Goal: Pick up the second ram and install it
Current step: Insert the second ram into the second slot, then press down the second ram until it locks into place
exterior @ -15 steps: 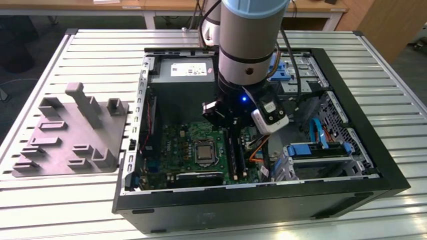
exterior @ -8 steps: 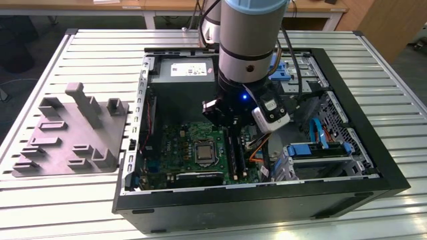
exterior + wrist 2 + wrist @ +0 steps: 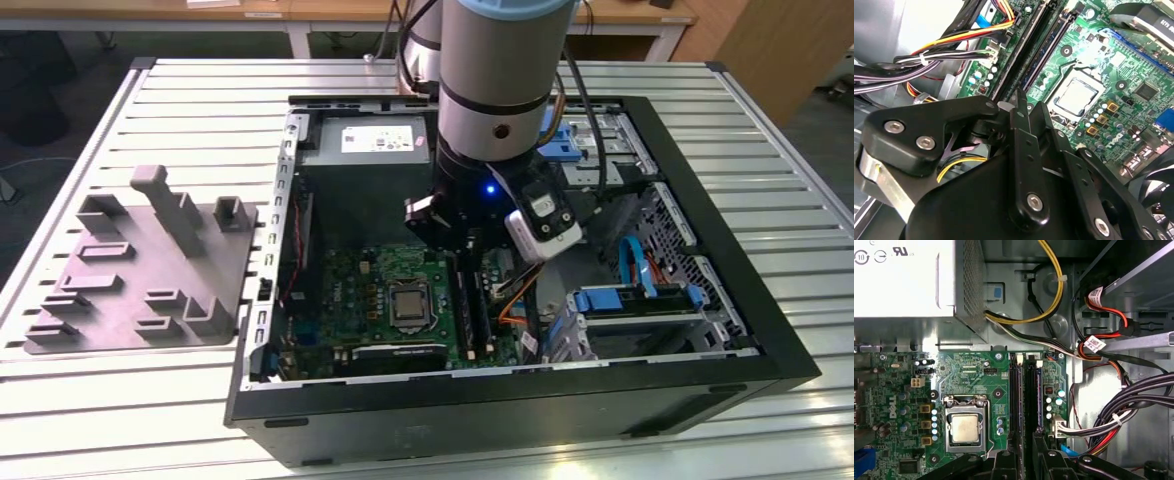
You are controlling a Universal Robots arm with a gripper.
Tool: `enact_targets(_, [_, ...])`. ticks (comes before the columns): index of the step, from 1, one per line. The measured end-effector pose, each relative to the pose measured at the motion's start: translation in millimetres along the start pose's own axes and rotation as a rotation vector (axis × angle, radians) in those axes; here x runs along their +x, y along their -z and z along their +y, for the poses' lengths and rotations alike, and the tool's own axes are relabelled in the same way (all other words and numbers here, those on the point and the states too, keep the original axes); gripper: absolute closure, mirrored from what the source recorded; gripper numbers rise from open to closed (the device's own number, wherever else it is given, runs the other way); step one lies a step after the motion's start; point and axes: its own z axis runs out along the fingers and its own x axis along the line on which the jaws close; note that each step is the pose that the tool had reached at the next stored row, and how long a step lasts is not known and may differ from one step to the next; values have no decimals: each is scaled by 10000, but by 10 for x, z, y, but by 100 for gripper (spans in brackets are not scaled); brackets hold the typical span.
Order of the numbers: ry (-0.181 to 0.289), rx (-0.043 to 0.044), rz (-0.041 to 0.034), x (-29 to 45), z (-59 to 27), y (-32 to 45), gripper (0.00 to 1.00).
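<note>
Fingers (image 3: 1019, 107) of the arm's gripper (image 3: 470, 235) hang over the motherboard's (image 3: 979, 390) memory slots (image 3: 1024, 395), part open and not yet closed on anything. A tilted strip could jam in its slot or bend the latches.

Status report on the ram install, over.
End effector low over the memory slots. Blue ram strip in one slot; first or second unclear. Cables beside, not across.
</note>
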Motion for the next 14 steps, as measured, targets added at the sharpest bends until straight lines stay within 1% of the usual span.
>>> enact_targets(2, [1, 13, 0, 0, 0, 0, 74])
enact_targets(12, [1, 19, 0, 0, 0, 1, 74])
enact_targets(13, [1, 20, 0, 0, 0, 1, 75])
enact_targets(14, [1, 20, 0, 0, 0, 0, 81])
